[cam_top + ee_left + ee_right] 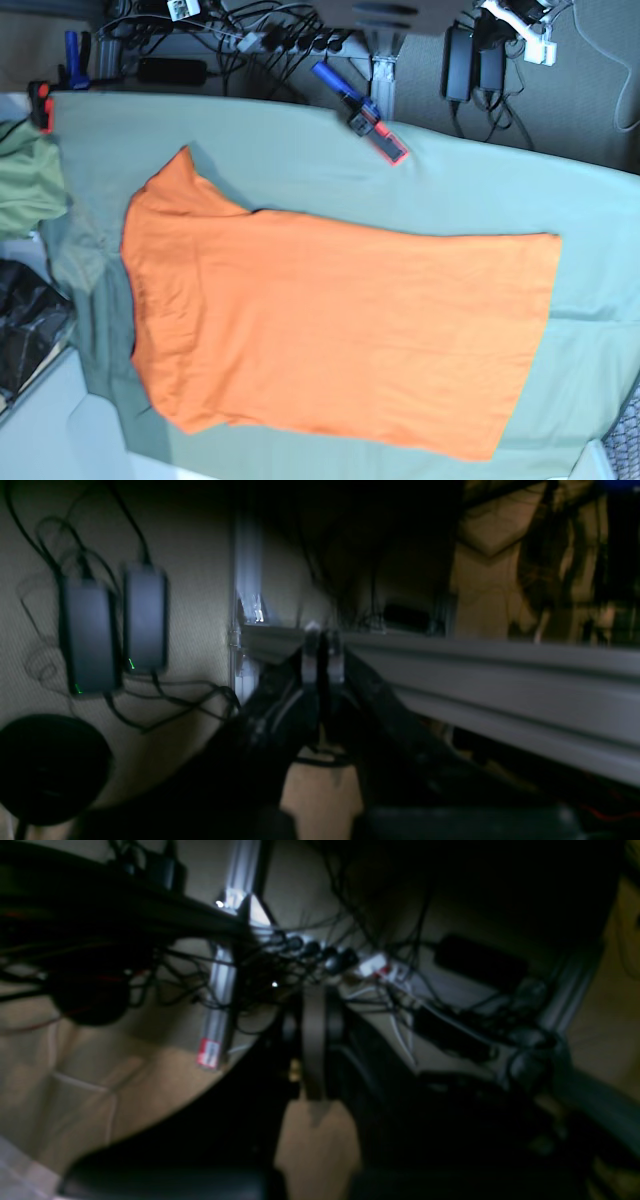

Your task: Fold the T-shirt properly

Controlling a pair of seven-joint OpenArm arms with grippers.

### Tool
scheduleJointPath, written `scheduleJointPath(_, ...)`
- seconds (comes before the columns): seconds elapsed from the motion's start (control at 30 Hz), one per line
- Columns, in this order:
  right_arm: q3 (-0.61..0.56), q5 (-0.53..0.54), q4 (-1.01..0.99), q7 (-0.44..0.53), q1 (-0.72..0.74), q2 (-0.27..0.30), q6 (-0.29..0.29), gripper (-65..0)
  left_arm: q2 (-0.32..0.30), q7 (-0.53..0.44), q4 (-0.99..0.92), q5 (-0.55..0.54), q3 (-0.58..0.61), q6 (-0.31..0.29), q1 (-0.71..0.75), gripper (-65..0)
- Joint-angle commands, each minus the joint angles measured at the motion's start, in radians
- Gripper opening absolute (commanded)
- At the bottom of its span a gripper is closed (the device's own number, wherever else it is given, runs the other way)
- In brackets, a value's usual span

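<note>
The orange T-shirt (pixel 330 330) lies spread flat on the sage-green table cloth (pixel 300 150) in the base view, collar end to the left and hem to the right. One sleeve points toward the far left corner. Parts of both arms show at the top edge of the base view. In the left wrist view my left gripper (pixel 322 652) is shut with nothing between its fingers, in front of an aluminium rail (pixel 500 680). My right gripper (pixel 314 1035) is also shut and empty, facing a tangle of cables below the table. The T-shirt is out of sight in both wrist views.
A blue and red clamp (pixel 362 118) grips the table's far edge, and a red and black one (pixel 40 100) sits at the far left. Bunched green cloth (pixel 25 180) and a dark bag (pixel 25 330) lie at the left. Two power adapters (pixel 115 630) rest on the floor.
</note>
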Motion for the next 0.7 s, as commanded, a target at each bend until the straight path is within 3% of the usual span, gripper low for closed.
scheduleJointPath(0.0, 0.004, 0.016, 0.050, 0.023, -0.038, 0.027, 0.076, -65.0, -0.014, -0.010, 0.060, -0.011, -0.014, -0.017, 0.045, -65.0)
scheduleJointPath(0.17, 0.005, 0.024, 0.261, 0.013, -0.134, 0.079, 0.076, -65.0, -0.034, 0.106, 0.370, -0.047, -0.066, -0.015, 0.204, -65.0)
scheduleJointPath(0.27, 0.010, 0.027, 0.372, -0.010, -0.170, 0.096, 0.076, -65.0, -0.034, 0.223, 0.578, -0.057, -0.087, 0.170, 0.278, -65.0)
scheduleJointPath(0.33, 0.030, 0.073, 0.444, -0.046, -0.191, 0.096, 0.076, -65.0, -0.034, 0.296, 0.716, -0.057, -0.111, 0.232, 0.315, -65.0)
scheduleJointPath(0.53, 0.162, 0.310, 0.641, -0.240, -0.200, 0.087, 0.076, -65.0, -0.035, 0.529, 1.058, -0.117, -0.225, 0.237, 0.365, -65.0)
scheduleJointPath(0.67, 0.283, 0.457, 0.726, -0.325, -0.172, 0.071, 0.075, -65.0, -0.043, 0.529, 1.120, -0.155, -0.272, 0.236, 0.362, -64.0)
